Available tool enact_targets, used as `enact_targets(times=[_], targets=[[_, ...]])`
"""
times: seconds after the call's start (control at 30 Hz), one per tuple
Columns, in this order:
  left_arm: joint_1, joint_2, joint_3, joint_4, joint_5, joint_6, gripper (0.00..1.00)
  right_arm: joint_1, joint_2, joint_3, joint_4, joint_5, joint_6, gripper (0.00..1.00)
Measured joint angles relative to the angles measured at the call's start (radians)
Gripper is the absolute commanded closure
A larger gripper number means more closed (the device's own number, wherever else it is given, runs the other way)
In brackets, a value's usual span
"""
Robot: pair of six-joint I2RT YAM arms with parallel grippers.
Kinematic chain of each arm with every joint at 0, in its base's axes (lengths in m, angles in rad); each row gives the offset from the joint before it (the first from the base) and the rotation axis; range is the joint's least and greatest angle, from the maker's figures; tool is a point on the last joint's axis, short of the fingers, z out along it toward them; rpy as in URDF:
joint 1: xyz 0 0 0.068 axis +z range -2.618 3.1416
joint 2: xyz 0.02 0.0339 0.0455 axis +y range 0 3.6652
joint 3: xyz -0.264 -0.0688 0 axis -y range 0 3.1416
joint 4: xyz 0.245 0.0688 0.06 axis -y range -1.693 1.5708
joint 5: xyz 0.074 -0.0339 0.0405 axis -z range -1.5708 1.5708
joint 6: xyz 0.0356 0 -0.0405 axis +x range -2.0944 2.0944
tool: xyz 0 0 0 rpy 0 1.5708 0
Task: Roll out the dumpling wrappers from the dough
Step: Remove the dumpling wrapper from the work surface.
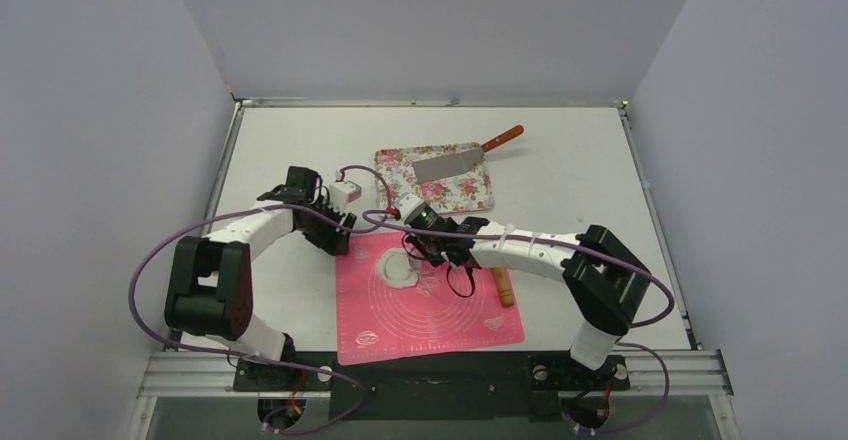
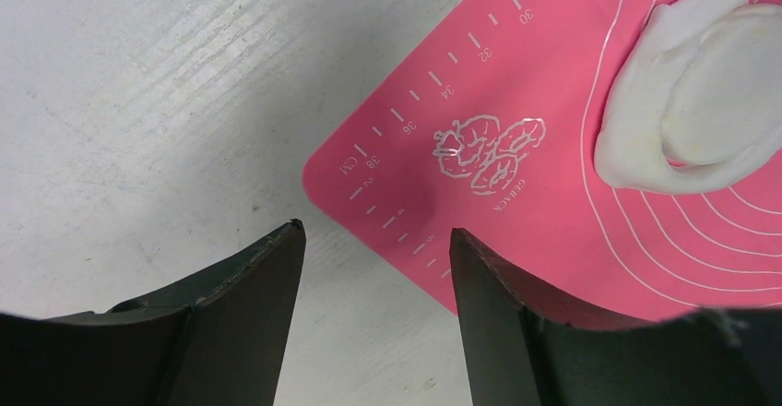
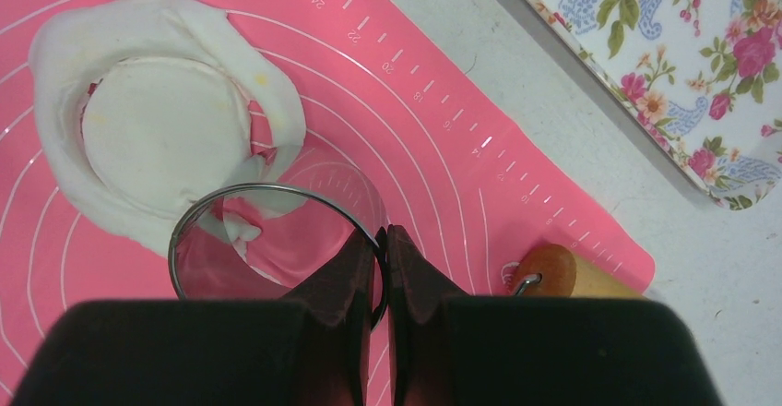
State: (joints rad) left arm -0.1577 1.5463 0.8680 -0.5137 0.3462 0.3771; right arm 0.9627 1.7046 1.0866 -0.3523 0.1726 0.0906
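Left claw (image 2: 375, 231) spread apart, gripping nothing, above bare worktop (image 2: 138, 74) just off the corner of the pink mat (image 2: 553, 249). Toward mid-mat, white dough (image 3: 65, 175) pressed flat, with one round wrapper (image 3: 161, 125) cut out and lying inside the ragged ring of leftover. Just beside it, right claw (image 3: 380, 233) clamped together on the rim of the clear cup (image 3: 267, 187), over the dough's near edge. Behind them, flowered tray (image 3: 664, 55) carrying a spatula (image 1: 450, 163), no wrapper to be seen on it; at the mat's right edge, rolling pin (image 3: 553, 272). By the look of it: flattening and a first cut done; left to do, freeing that disc, moving it off, reworking the scraps for more. Printed on the mat: "CM", ruler figures 28 to 38, and a small word under a drawing, too fine to read surely.
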Motion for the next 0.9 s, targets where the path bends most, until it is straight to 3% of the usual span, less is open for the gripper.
enact_targets(times=[0.9], targets=[[-0.012, 0.001, 0.000, -0.020, -0.010, 0.005, 0.40, -0.039, 0.085, 0.013, 0.011, 0.010, 0.020, 1.00]])
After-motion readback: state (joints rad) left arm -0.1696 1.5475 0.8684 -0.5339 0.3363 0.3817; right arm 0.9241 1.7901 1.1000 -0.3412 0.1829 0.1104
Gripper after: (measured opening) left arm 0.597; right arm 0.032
